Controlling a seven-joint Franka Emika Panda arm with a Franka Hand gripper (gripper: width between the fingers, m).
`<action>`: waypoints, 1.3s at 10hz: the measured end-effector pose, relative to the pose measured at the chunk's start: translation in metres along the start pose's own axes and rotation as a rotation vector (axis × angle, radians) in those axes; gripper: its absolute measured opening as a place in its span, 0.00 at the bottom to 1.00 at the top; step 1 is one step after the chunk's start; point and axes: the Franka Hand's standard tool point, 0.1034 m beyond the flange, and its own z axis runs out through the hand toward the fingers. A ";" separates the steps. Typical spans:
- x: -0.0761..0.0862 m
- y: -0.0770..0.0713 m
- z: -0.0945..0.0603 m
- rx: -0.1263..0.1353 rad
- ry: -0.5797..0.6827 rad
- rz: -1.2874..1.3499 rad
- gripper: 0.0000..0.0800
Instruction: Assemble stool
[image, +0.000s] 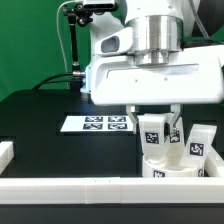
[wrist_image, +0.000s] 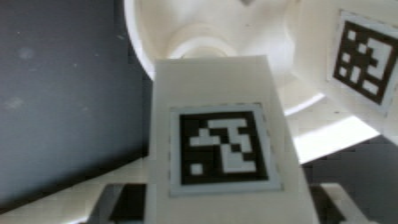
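My gripper (image: 156, 124) is shut on a white stool leg (image: 153, 132) and holds it upright over the round seat disc (image: 170, 166) at the exterior view's right front. In the wrist view the held leg (wrist_image: 210, 130) fills the middle, its square tag facing the camera, with my fingers (wrist_image: 128, 200) on both its sides. The seat disc (wrist_image: 214, 40) curves beneath it. A second leg (image: 198, 142) stands on the disc to the exterior view's right and also shows in the wrist view (wrist_image: 366, 60). Another leg (image: 174, 135) stands behind the held one.
The marker board (image: 95, 124) lies flat on the black table behind the stool. A long white border rail (image: 90, 189) runs along the front edge, and a short rail piece (image: 5, 152) sits at the exterior view's left.
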 end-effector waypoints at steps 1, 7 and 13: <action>-0.001 0.000 0.002 -0.002 -0.003 -0.001 0.42; -0.005 0.002 0.009 -0.005 0.018 -0.006 0.42; 0.005 -0.004 -0.005 0.015 0.032 0.007 0.81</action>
